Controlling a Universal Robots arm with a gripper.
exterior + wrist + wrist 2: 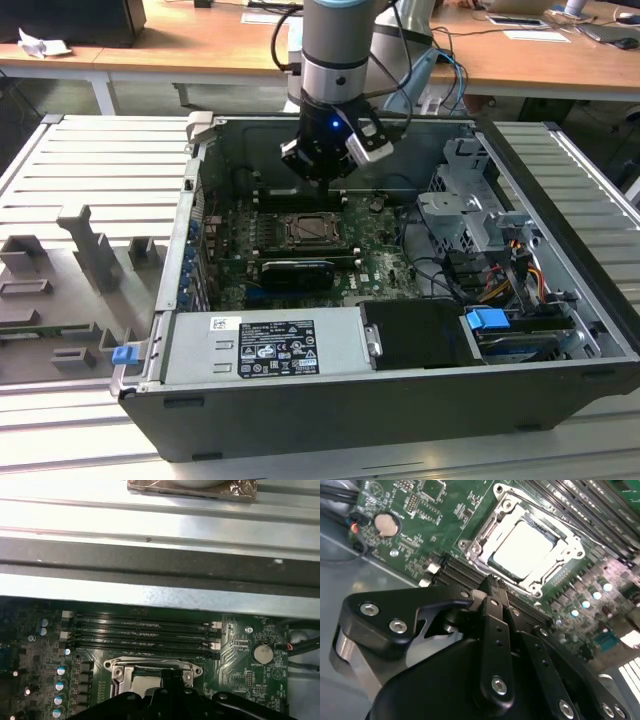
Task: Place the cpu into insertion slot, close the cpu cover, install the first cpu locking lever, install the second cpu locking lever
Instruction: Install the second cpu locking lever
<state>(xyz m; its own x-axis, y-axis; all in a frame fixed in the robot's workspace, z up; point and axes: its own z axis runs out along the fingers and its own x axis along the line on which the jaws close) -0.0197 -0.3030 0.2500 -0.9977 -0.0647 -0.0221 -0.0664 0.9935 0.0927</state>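
Second wrist view: end effector (492,587) pressed together (holding nothing), poised above cpu (522,547) seated in insertion slot (485,532), cpu cover (559,566) lying around it.

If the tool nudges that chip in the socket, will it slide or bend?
The chip looks flat, rigid and thin, so probably stiff and light. It sits inside the socket's metal frame, so sliding seems unlikely. Its smooth shiny face may be slippery.

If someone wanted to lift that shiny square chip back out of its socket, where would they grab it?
By two opposite edges, probably, coming straight down from above. The cpu lies flat in the insertion slot, its broad face up, and the cpu cover frames it closely, so little edge looks free. The gripper hangs above the board.
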